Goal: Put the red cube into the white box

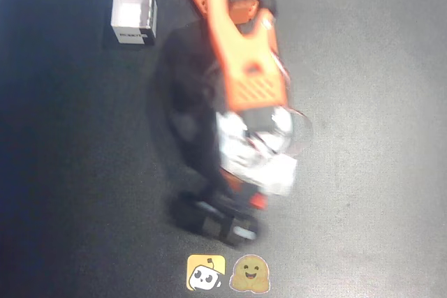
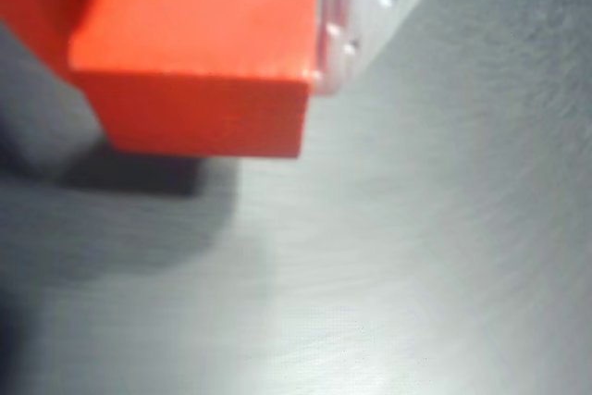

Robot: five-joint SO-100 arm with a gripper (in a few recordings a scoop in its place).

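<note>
Close against the wrist camera, upper left of its frame, your red cube [image 2: 199, 71] sits pinched in the gripper [image 1: 241, 204], lifted off the mat. It looks light, rigid and matte, so flat opposite faces hold it well. Your white box [image 1: 133, 13] stands open at the overhead frame's upper left, well apart.

A: State the work surface.
B: One desk [image 1: 363, 193], covered edge to edge in dark grey matte material with a fine grain.
A: Markings?
B: Two stickers near the bottom edge of the overhead view: a yellow square sticker [image 1: 205, 273] and, just beside it, a brown round sticker [image 1: 250, 274].
A: Lighting?
B: From above; soft shadows fall on the desk.
</note>
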